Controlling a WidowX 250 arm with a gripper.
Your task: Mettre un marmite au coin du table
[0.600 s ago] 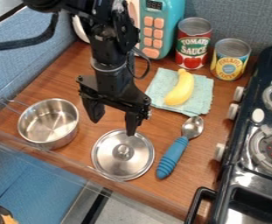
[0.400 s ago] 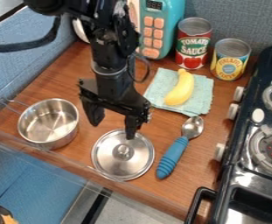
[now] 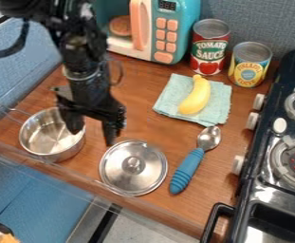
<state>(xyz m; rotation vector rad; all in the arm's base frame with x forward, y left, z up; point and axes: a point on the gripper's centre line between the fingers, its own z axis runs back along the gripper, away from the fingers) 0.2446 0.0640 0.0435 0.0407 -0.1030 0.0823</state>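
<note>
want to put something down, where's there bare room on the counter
Bare wood lies between the gripper, toy microwave, cloth and metal lid; a narrower strip runs between the spoon and stove. It's crowded around the saucepan, gripper and lid.

Pot (image 3: 47, 138) — partly hidden (behind the pincer (image 3: 92, 138)), stove (image 3: 261, 176) — cut off, right

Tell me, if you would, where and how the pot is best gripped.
I would pinch the pot by its rim on the side nearest the lid, coming down from above, one finger inside, one outside: it stands upright and open, and its wall looks thin.
</note>
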